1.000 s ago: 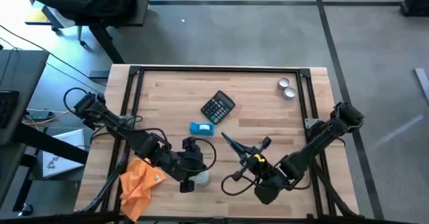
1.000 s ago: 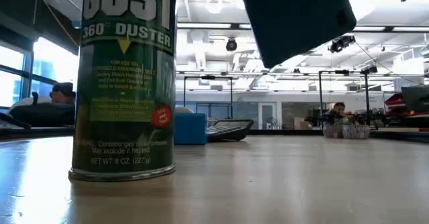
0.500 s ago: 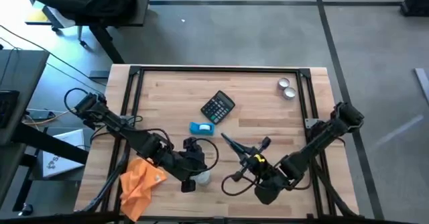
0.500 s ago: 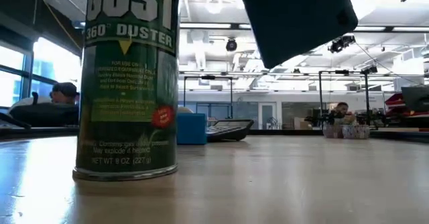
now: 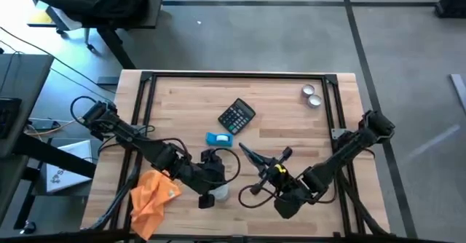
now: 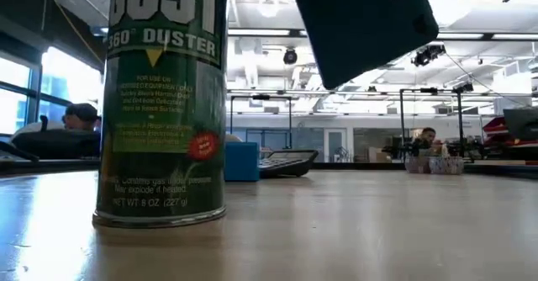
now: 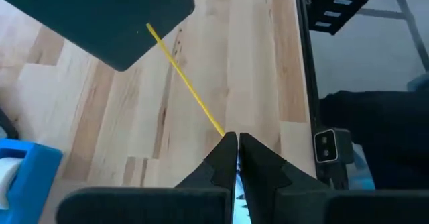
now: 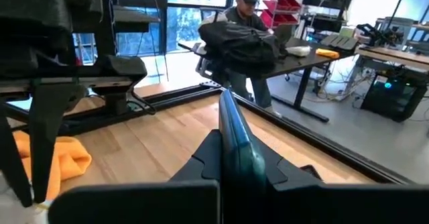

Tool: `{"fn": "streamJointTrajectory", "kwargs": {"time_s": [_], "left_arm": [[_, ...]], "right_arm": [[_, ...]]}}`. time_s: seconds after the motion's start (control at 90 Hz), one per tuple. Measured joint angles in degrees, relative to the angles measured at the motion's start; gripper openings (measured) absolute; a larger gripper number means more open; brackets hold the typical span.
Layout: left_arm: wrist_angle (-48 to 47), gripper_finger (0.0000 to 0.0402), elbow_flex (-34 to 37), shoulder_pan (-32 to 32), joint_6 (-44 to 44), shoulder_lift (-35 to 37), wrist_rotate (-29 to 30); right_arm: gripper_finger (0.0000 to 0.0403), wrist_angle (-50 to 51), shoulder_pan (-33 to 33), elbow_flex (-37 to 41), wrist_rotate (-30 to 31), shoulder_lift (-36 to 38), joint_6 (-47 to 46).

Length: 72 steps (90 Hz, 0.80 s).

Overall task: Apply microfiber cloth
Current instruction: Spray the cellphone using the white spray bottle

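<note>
Wooden table (image 5: 291,119) carries calculator (image 5: 237,116), blue box (image 5: 218,139), orange microfiber cloth (image 5: 153,196); both end effectors clenched, left (image 5: 211,172), right (image 5: 247,156).

Black calculator (image 5: 237,116) mid-table, small blue box (image 5: 218,139) just beside; duster can (image 6: 161,104) upright nr front edge; 2 small tins (image 5: 312,96) far corner.

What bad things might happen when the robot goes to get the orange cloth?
1. The duster can stands upright right by the left gripper. Swinging toward the microfiber cloth might knock it over.
2. The cloth lies near the table's front edge, so a clumsy grab might push it off.
3. The right gripper hangs close by, so the two arms might bump.
</note>
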<state>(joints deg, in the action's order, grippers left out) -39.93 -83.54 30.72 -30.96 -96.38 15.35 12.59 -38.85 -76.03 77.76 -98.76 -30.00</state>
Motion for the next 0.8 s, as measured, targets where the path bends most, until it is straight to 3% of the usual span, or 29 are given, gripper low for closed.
{"fn": "streamJointTrajectory", "kwargs": {"time_s": [0.8], "left_arm": [[-0.26,0.0000,0.03,-0.37,-2.05,-0.04,-0.44]], "right_arm": [[0.0000,0.24,0.62,-0.02,0.87,-2.23,-8.19]]}}
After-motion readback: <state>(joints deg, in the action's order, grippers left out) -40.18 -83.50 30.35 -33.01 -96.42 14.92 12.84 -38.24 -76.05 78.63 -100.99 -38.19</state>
